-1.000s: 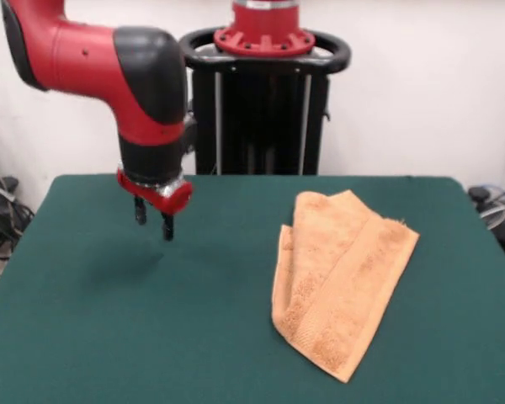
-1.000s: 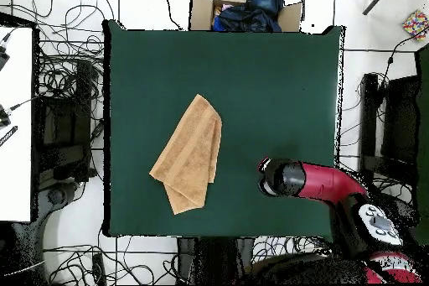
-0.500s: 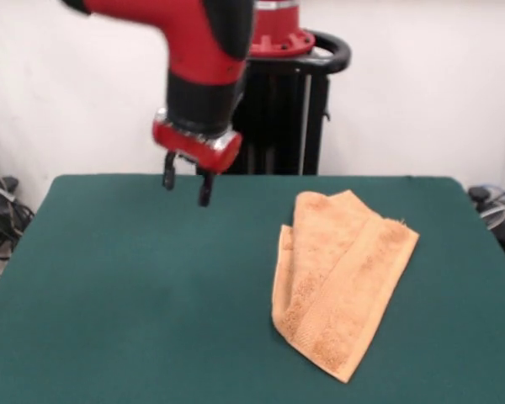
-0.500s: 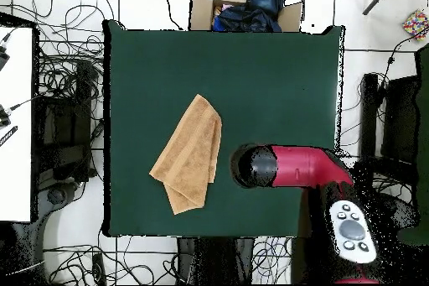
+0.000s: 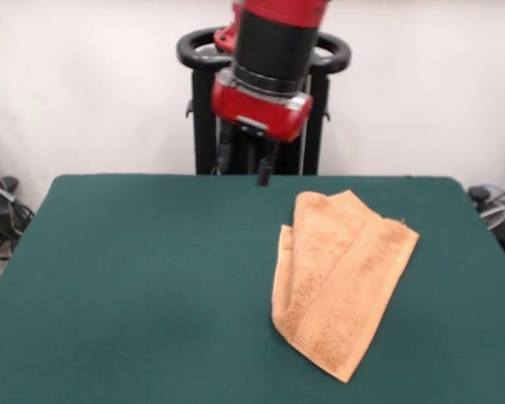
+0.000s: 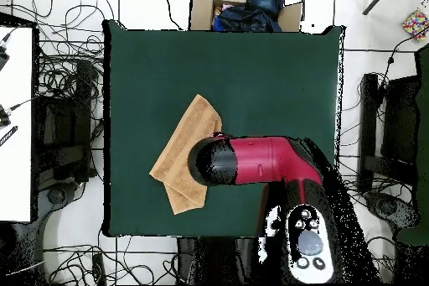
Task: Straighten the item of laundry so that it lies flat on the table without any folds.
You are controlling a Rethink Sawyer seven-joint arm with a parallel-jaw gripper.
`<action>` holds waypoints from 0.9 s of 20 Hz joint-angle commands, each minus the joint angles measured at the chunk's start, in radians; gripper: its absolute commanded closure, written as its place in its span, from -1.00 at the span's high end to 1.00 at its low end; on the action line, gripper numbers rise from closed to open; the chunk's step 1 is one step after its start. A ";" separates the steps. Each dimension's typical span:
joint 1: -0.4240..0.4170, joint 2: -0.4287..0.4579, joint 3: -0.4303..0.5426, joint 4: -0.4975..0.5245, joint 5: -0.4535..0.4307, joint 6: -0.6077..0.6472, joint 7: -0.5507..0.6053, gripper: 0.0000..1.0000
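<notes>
The light orange towel [image 5: 337,278] lies folded over on itself on the right half of the dark green table [image 5: 135,286], one corner pointing at the near edge. My gripper [image 5: 244,170] hangs open and empty, well above the middle of the table, up and left of the towel's far end. In the overhead view the arm's black and red wrist [image 6: 219,163] covers the towel's right edge, and the towel [image 6: 178,163] shows to its left on the table [image 6: 268,81]. The gripper itself is hidden under the wrist there.
The black pedestal [image 5: 311,109] stands behind the table's far edge. A cardboard box with dark clothes [image 6: 243,6] sits off the table's edge opposite the robot. Cables cover the floor around the table, and a white surface [image 6: 15,123] stands at the left.
The arm has swung across from the table's left side in the front view to above the table's middle, and has risen. The towel has not moved.
</notes>
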 commanded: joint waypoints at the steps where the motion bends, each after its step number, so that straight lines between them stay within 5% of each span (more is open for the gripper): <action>1: 0.064 0.096 -0.032 0.055 0.093 0.003 0.230 1.00; 12: 0.164 0.224 -0.159 0.175 0.232 -0.291 0.427 1.00; 18: 0.199 0.281 -0.166 0.252 0.389 -0.422 0.489 1.00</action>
